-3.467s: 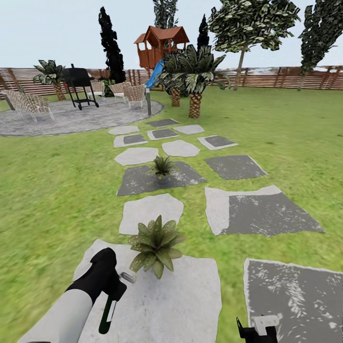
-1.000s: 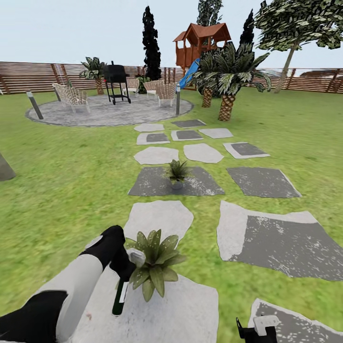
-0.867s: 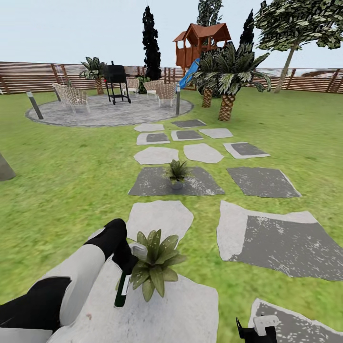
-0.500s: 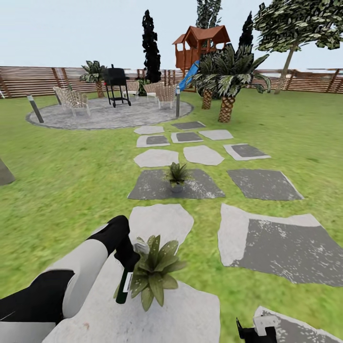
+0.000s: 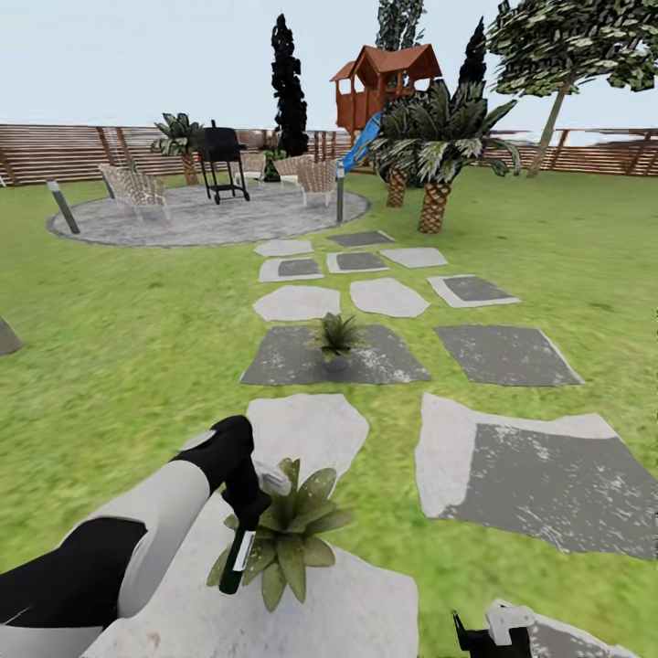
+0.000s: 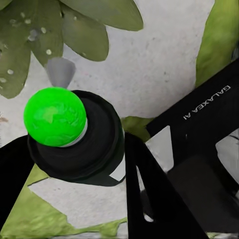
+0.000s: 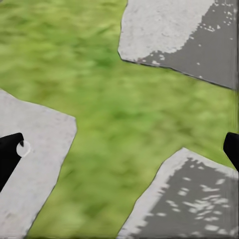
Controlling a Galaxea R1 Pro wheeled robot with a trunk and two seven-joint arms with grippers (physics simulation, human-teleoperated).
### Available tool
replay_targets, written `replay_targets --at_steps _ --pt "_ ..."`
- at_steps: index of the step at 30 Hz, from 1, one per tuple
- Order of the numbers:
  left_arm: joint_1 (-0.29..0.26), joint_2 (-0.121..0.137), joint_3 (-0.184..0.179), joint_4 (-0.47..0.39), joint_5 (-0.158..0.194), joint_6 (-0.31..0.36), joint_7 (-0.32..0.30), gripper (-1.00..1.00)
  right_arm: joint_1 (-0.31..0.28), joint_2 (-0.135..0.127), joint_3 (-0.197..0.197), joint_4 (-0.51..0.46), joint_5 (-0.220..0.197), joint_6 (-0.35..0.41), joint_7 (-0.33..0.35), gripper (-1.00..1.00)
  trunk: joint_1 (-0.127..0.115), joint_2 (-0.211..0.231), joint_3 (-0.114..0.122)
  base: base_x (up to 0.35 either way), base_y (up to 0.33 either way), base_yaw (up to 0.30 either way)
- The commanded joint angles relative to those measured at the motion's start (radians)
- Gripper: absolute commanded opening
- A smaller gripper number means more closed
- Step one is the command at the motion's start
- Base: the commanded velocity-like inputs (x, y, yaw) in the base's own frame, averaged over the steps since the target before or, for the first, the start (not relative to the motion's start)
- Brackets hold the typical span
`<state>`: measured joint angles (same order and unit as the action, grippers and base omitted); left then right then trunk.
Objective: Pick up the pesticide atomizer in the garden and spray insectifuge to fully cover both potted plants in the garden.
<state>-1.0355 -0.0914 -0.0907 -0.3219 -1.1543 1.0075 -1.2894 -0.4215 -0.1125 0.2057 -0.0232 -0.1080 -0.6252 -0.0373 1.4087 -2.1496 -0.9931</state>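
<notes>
Head view: black left gripper (image 5: pixel 245 504) is clamped on the slim dark-green spray bottle (image 5: pixel 237 561), which hangs against the near green leafy rosette (image 5: pixel 288 537). Second rosette in its round grey pot (image 5: pixel 335 363) sits well beyond. Right gripper (image 5: pixel 493 637): open and empty.

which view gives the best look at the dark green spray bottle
The head view: the slim dark-green spray bottle with the white label strip shows side-on, hanging from the left claw against the nearer green leafy rosette plant. The left wrist view shows it end-on, a dark round body between the claw's fingers.
</notes>
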Motion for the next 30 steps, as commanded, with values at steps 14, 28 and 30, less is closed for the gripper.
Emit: replay_targets --at_steps 14,28,30 --pt "-0.003 0.006 -0.02 -0.01 -0.008 0.011 -0.018 -1.0 0.0 0.0 0.009 0.0 -0.011 -0.002 -0.002 1.0 0.0 0.0 -0.001 -0.199 -0.215 0.0" --pt "0.01 0.026 -0.02 -0.016 -0.014 0.008 -0.007 -1.0 0.0 0.0 0.008 -0.001 -0.013 -0.002 -0.008 1.0 0.0 0.0 -0.001 -0.23 -0.167 0.22" --pt "0.009 0.027 -0.021 -0.017 -0.015 0.008 -0.006 -1.0 0.0 -0.001 0.008 -0.001 -0.013 -0.002 -0.008 1.0 0.0 0.0 -0.001 -0.109 -0.014 0.103"
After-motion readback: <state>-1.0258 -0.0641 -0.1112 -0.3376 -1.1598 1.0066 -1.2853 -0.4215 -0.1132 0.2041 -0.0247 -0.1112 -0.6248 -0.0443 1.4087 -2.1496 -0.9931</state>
